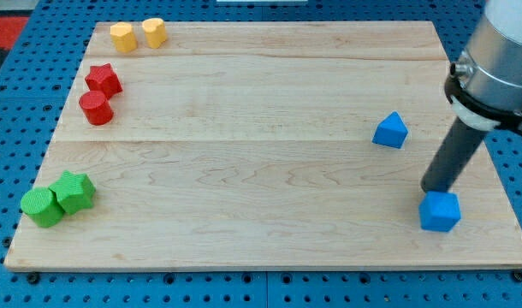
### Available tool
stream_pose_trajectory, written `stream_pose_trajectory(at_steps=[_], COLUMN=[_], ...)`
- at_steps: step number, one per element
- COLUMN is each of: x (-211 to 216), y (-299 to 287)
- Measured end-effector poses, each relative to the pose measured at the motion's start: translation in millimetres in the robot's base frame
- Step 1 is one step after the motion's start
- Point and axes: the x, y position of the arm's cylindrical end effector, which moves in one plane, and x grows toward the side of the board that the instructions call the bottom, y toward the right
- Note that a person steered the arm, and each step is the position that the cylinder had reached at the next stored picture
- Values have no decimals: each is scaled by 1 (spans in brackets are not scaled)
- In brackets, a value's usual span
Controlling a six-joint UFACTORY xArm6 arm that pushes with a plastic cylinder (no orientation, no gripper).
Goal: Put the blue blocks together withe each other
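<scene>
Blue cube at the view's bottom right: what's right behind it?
Behind the blue cube, toward the view's top, stands my rod; my tip meets the cube's top-left edge. Whether they actually touch is covered by the cube. The blue triangular block sits apart, further up-left.

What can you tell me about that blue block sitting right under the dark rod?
The blue cube is a small solid block, matte and painted-looking, with faceted faces. It sits flat on the wooden board near its bottom right corner. My tip stands at its upper left edge, apparently touching it. The blue triangular block lies apart, toward the view's top.
</scene>
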Motion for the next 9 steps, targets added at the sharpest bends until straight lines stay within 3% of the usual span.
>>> stream_pose_trajectory(at_steps=[2, 4, 6, 9], x=[5, 5, 63, 62], y=[82, 88, 110, 93])
